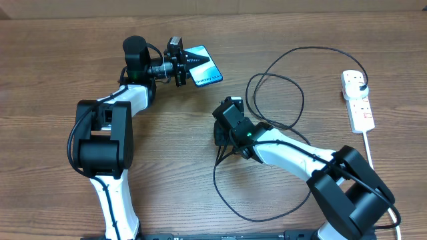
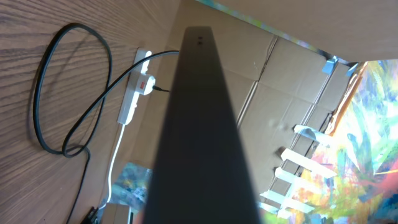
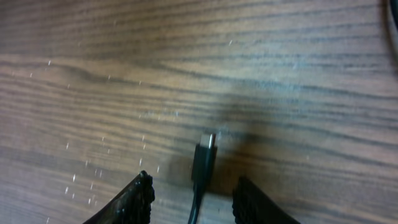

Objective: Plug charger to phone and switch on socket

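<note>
Where right hand point(image 3: 194, 186) gapes, charger point(image 3: 204, 158) lies between

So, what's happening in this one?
The left arm's fingers are shut on the phone. The right arm's fingers stand open on either side of the charger's connector tip, which lies on the table, ungripped. The charger's plug is in the socket. The phone is not yet connected.

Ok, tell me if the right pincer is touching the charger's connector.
Apart. Right wrist view: the connector lies between the right pincer's fingers, bare wood showing on both sides.
</note>
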